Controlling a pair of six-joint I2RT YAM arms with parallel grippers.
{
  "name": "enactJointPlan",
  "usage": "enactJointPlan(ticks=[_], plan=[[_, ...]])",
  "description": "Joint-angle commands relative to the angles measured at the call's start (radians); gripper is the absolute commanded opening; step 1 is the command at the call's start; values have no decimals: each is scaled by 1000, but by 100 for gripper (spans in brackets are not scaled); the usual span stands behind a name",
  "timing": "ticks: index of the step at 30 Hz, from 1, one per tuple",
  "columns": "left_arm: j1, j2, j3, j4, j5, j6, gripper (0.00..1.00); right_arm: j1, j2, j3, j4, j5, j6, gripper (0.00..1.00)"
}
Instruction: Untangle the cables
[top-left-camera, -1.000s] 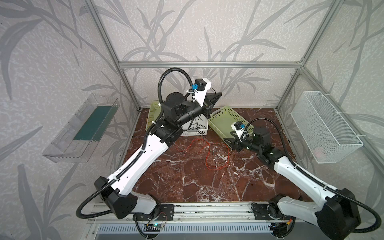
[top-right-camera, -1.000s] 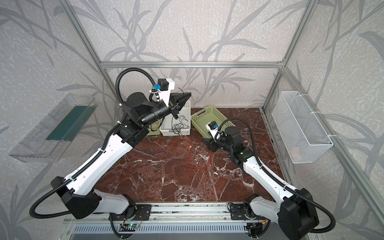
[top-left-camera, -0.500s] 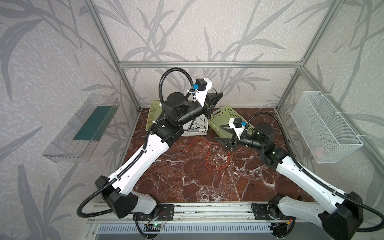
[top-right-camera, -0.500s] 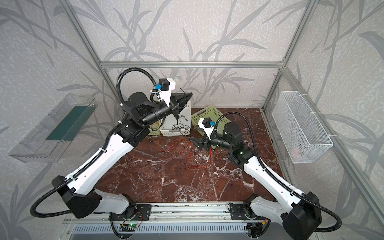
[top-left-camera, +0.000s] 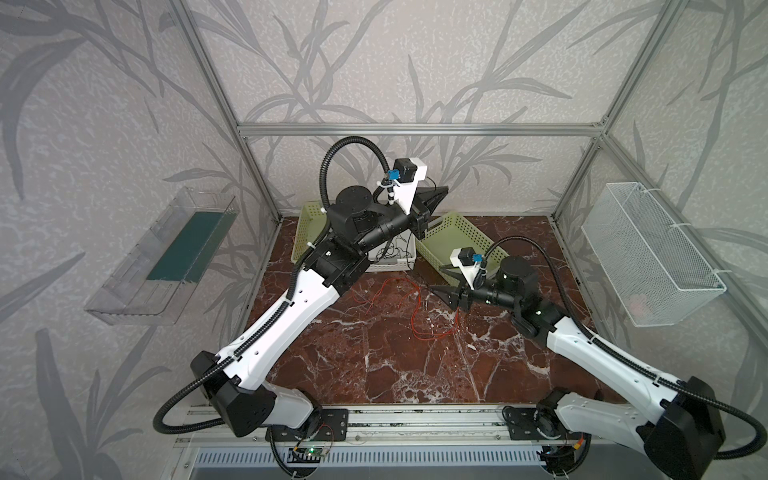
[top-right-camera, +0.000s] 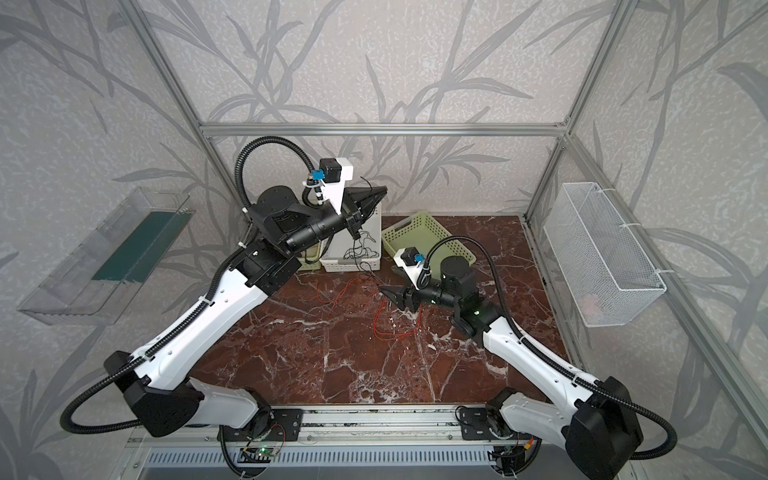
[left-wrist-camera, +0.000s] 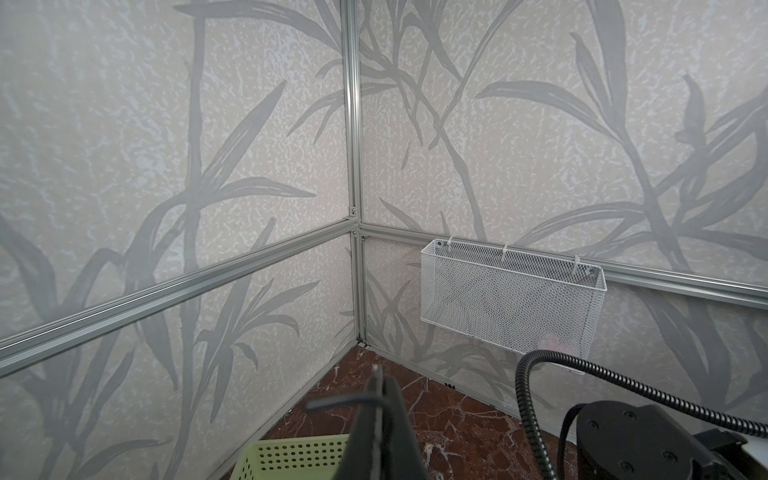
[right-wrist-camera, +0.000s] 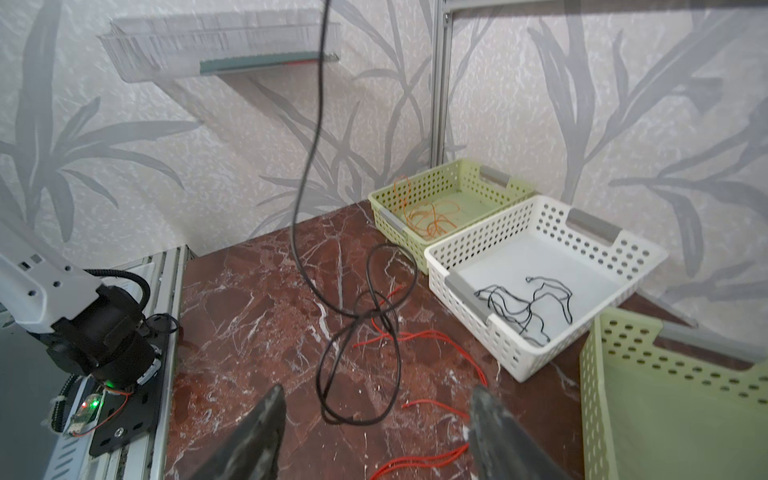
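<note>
upper centre, the left gripper (top-left-camera: 444, 192), pinched shut, apparently holds up a limp black cable (right-wrist-camera: 306, 166) whose loops hang above red cables (top-left-camera: 412, 322) on the marble table (top-left-camera: 374, 365) mid-frame. the right gripper (right-wrist-camera: 376, 401) hovers open, empty. the strands look light and floppy, best pinched beside the crossing.

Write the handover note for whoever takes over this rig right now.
The left gripper is shut on a black cable, raised high at the back; that cable hangs down in loops above the red cables on the table.
The right gripper is open, beside those loops, holding nothing.
Done: orange cables lie in the far green basket, other black cables in the white basket.
Left: untangle the held cable and the red ones, then bin both; the near green basket looks empty.
</note>
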Motion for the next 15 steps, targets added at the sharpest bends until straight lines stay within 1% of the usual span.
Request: enactJointPlan(ticks=[1,3,5,9,13,15], plan=[[-10,-16,12,47,-18,8,0,5,-39,-39,-10,2,17,68],[-14,-17,14,54,-23,6,0,7,-38,-64,-8,-25,15,67],[-21,-18,15,59,-26,3,0,15,-39,-81,9,-26,20,67],[-38,-20,11,64,-33,4,0,38,-54,-75,67,55,11,71],[-45,-30,-7,64,-47,9,0,49,-68,-19,85,123,-5,73],[-48,-29,-16,64,-50,10,0,69,-69,13,83,154,-33,73]])
